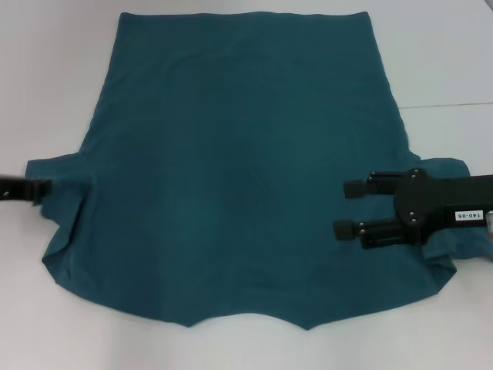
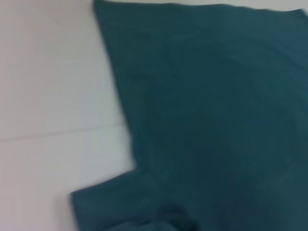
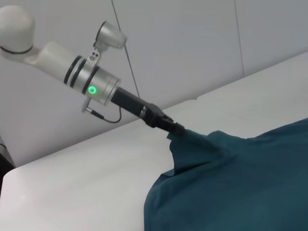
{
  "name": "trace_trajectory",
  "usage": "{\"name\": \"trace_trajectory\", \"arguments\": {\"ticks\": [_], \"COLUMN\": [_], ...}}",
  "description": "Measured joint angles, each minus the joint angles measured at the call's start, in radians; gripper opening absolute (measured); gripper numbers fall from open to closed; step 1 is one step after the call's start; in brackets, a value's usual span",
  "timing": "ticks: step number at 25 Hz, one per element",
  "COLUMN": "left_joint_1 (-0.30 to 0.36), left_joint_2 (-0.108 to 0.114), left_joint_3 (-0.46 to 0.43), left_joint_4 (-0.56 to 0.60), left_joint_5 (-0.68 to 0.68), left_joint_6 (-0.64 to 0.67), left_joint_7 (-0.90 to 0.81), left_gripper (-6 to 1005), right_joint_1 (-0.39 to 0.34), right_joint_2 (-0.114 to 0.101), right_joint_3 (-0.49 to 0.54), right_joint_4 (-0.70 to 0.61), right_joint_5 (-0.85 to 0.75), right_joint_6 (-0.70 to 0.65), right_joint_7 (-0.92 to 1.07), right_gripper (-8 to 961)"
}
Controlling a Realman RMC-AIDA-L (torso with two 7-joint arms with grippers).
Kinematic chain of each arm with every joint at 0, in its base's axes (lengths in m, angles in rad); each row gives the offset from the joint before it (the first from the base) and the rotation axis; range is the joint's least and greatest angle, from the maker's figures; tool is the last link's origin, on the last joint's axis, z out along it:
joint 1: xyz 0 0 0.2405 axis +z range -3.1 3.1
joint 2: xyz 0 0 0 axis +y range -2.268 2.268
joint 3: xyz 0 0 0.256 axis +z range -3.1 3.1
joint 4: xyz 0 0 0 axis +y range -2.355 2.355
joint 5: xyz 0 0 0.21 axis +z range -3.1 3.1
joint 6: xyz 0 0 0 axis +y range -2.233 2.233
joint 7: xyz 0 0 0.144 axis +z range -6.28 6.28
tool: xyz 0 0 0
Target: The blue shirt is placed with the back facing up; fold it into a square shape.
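The blue shirt (image 1: 239, 169) lies spread flat on the white table (image 1: 46, 69), plain side up, with its hem toward the far edge. My left gripper (image 1: 40, 187) is at the shirt's left sleeve. In the right wrist view, the left gripper (image 3: 176, 129) is shut on that sleeve (image 3: 202, 144) and holds it pulled up off the table. My right gripper (image 1: 347, 209) hovers over the shirt beside the right sleeve (image 1: 451, 173). It is open, its two black fingers (image 1: 353, 188) point toward the shirt's middle, and nothing is between them. The left wrist view shows only the shirt (image 2: 216, 106) and the table.
A seam (image 1: 447, 104) runs across the white table top at the right. Bare table surrounds the shirt on all sides. The left arm (image 3: 72, 67) reaches in over the table's side, with a light wall (image 3: 192, 43) behind it.
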Motion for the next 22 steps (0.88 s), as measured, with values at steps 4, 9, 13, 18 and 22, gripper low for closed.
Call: {"name": "trace_trajectory", "arguments": {"ticks": [4, 9, 13, 18, 22], "left_joint_1": [-0.048, -0.086, -0.113, -0.136, -0.141], "left_joint_2": [-0.002, -0.016, -0.035, -0.058, -0.060], "left_joint_3": [0.007, 0.069, 0.149, 0.180, 0.268], "left_joint_4": [0.006, 0.006, 0.001, -0.019, -0.064], "left_joint_5": [0.002, 0.005, 0.039, 0.072, 0.076], "left_joint_6": [0.042, 0.045, 0.019, -0.004, -0.051], "left_joint_7": [-0.016, -0.037, -0.073, -0.074, -0.083], "left_gripper": [64, 63, 63, 63, 62], "right_joint_1": [-0.007, -0.009, -0.008, -0.002, 0.000], "right_joint_2": [0.000, 0.000, 0.000, 0.003, 0.007], "right_joint_3": [0.001, 0.002, 0.002, -0.002, -0.003], "right_joint_4": [-0.001, -0.001, -0.001, -0.001, -0.001], "right_joint_5": [0.000, 0.000, 0.000, 0.000, 0.000], "right_joint_6": [-0.001, -0.001, -0.002, -0.001, 0.000], "right_joint_7": [-0.003, -0.005, -0.006, -0.006, -0.008], "right_gripper": [885, 885, 885, 886, 886]}}
